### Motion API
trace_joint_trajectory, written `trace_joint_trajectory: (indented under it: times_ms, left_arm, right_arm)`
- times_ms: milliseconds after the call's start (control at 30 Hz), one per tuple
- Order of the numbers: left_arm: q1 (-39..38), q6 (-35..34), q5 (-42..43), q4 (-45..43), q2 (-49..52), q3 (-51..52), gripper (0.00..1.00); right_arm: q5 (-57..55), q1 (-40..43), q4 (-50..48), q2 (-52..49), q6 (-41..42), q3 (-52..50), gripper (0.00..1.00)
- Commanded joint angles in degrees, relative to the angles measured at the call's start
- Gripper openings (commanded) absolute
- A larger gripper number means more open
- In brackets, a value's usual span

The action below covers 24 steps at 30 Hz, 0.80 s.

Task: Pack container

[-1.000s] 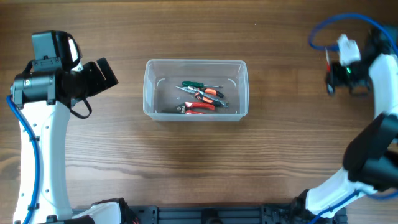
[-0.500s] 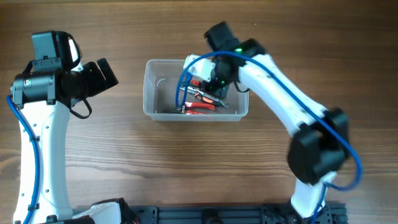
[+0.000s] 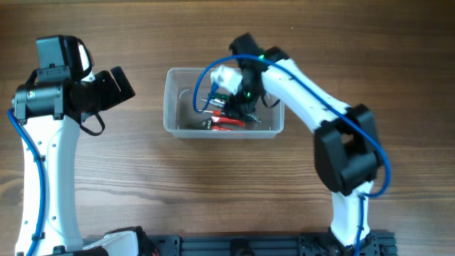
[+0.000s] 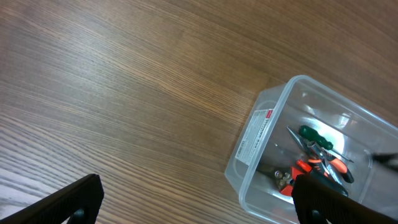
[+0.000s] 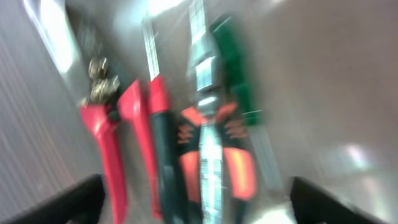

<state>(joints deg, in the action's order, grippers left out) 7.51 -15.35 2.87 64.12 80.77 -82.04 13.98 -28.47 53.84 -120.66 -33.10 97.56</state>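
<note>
The clear plastic container [image 3: 170, 99] stands mid-table with several hand tools lying in it. My right gripper [image 3: 238, 99] hangs inside it, just over the tools. The blurred right wrist view shows this gripper [image 5: 202, 202] open, its fingers wide apart at the frame's lower corners. Below them lie red-handled pliers [image 5: 109, 137], an orange-handled tool [image 5: 214, 155] and a green-handled screwdriver [image 5: 230, 56]. My left gripper [image 3: 124, 84] stays open and empty left of the container [image 4: 261, 134], above bare wood [image 4: 196, 202].
The wooden tabletop [image 3: 227, 185] stretches all round the container. The left arm's white column [image 3: 50, 178] stands at the left edge. The right arm [image 3: 341, 156] reaches in from the lower right, with a blue cable [image 3: 206, 85] looping over the container.
The right arm swung from the table's far right edge to the container and lowered into it. Its jaws have opened over the tools. The left arm has not moved.
</note>
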Motion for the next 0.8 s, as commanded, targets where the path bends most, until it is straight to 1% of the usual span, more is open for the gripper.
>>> trace_joint_trajectory:
  times_ms: [0, 67, 133, 167, 200, 267, 300, 367, 400, 467, 533, 633, 700, 767]
  left_arm:
    - [-0.4, 3.1, 0.0, 0.0, 0.0, 0.0, 1.00]
    - [-1.8, 6.1, -2.5, -0.8, 0.0, 0.0, 1.00]
    - [-4.2, 6.6, -7.5, -3.5, 0.0, 0.0, 1.00]
    - [-5.3, 8.5, -8.1, -5.7, 0.0, 0.0, 1.00]
    - [-6.9, 9.6, -8.1, -10.0, 0.0, 0.0, 1.00]
    - [-8.4, 9.6, -7.9, -18.6, 0.4, 0.0, 1.00]
    - [-8.8, 9.6, -7.9, -26.9, 1.0, 0.0, 1.00]
    - [-8.9, 10.1, -8.0, -34.6, 1.9, 0.0, 1.00]
    - [-8.9, 11.7, -8.0, -36.6, 2.2, 0.0, 1.00]
    - [-9.1, 16.0, -8.6, -38.1, 2.0, 0.0, 1.00]
    - [-9.2, 16.0, -9.9, -37.2, 0.6, 0.0, 1.00]
    - [-9.3, 16.0, -10.3, -33.1, -3.5, 0.0, 1.00]
    - [-9.3, 15.2, -12.7, -31.8, -7.8, 1.5, 1.00]
    - [-9.3, 14.9, -13.5, -32.5, -13.4, 4.9, 1.00]
  right_arm:
    - [-2.2, 5.4, -2.3, 12.2, 3.3, 6.7, 1.00]
    - [-2.1, 9.8, -5.4, 17.0, 4.2, 6.9, 1.00]
    - [-2.1, 14.5, -8.7, 20.3, 9.2, 6.9, 1.00]
    - [-2.1, 16.6, -10.3, 21.3, 9.8, 6.9, 1.00]
    - [-2.2, 19.2, -12.8, 22.0, 9.7, 6.9, 1.00]
    - [-2.2, 23.6, -19.0, 22.1, 9.7, 6.9, 1.00]
    - [-2.2, 25.9, -23.0, 21.8, 9.7, 6.8, 1.00]
    - [-2.2, 29.0, -26.1, 21.8, 9.9, 6.8, 1.00]
    - [-2.3, 29.9, -26.3, 22.0, 10.8, 6.9, 1.00]
    - [-2.4, 32.7, -24.7, 23.3, 13.6, 6.8, 1.00]
    - [-2.3, 35.0, -22.0, 25.5, 16.0, 6.8, 1.00]
    - [-2.4, 37.1, -19.2, 30.2, 15.9, 5.1, 1.00]
    - [-2.4, 37.7, -19.3, 35.7, 14.8, 0.3, 1.00]
    - [-2.4, 37.7, -22.0, 42.6, 14.9, -7.4, 1.00]
